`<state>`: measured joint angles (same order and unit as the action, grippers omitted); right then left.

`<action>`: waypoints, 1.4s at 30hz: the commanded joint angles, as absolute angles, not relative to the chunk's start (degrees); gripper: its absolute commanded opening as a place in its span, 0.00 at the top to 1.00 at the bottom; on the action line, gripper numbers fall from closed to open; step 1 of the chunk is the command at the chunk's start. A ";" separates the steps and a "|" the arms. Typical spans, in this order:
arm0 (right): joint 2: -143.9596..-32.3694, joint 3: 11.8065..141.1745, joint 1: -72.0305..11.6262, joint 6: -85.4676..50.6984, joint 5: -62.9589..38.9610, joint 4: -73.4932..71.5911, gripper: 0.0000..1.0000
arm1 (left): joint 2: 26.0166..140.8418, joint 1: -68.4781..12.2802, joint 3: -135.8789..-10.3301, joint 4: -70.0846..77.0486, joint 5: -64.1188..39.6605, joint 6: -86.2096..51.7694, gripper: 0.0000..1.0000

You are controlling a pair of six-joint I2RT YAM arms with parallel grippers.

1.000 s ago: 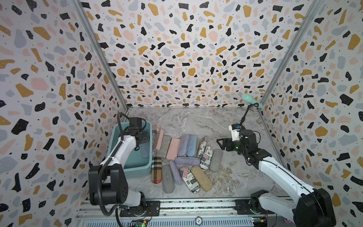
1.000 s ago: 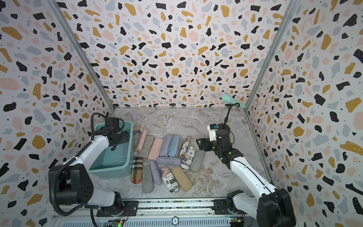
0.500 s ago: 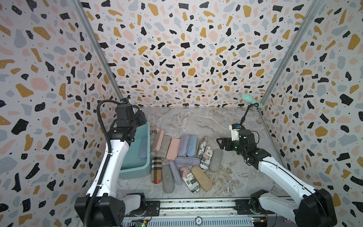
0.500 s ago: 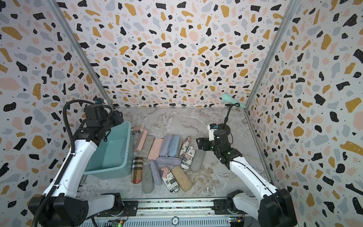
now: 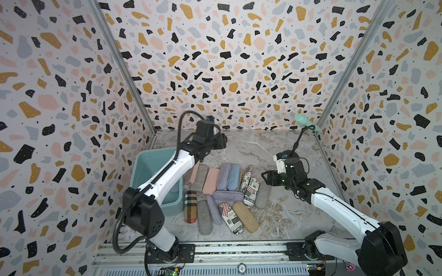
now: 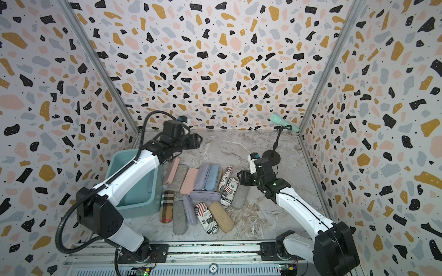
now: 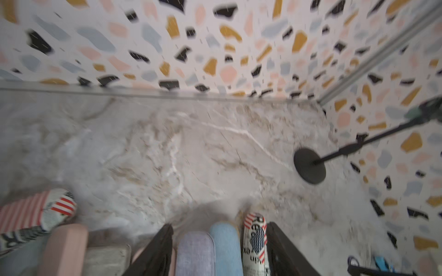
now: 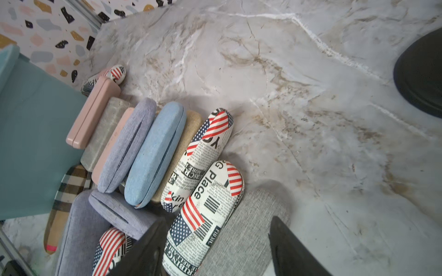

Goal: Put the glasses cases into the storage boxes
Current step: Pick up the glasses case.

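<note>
The left arm (image 5: 167, 176) has risen out of the teal tub (image 5: 146, 165) and swung toward the middle of the counter (image 5: 258, 148). The left end effector (image 5: 223, 141), down inside the tub a second ago, now hangs high over the far ends of the lavender case (image 7: 195, 253) and light blue case (image 7: 226, 246). The arm's white link now crosses the tub's right wall.
</note>
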<state>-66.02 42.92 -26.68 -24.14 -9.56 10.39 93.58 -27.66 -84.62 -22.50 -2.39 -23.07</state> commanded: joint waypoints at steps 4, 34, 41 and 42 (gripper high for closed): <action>-67.83 47.11 -28.93 -24.43 -6.79 14.77 0.28 | 94.82 -27.77 -78.67 -23.34 -2.26 -21.66 0.35; -65.48 53.59 -36.30 -26.53 0.81 22.95 0.23 | 101.87 -29.33 -68.51 -26.38 -5.35 -17.84 0.39; -65.78 54.71 -37.21 -25.59 1.22 22.49 0.23 | 103.43 -31.49 -68.01 -26.24 -4.21 -18.39 0.40; -65.45 54.55 -37.34 -25.68 1.23 22.20 0.23 | 103.36 -31.79 -68.19 -26.43 -2.93 -18.53 0.39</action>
<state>-66.19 52.56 -36.62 -26.35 0.32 21.43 101.82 -30.72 -69.78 -23.11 -5.39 -18.90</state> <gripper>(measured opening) 0.768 0.604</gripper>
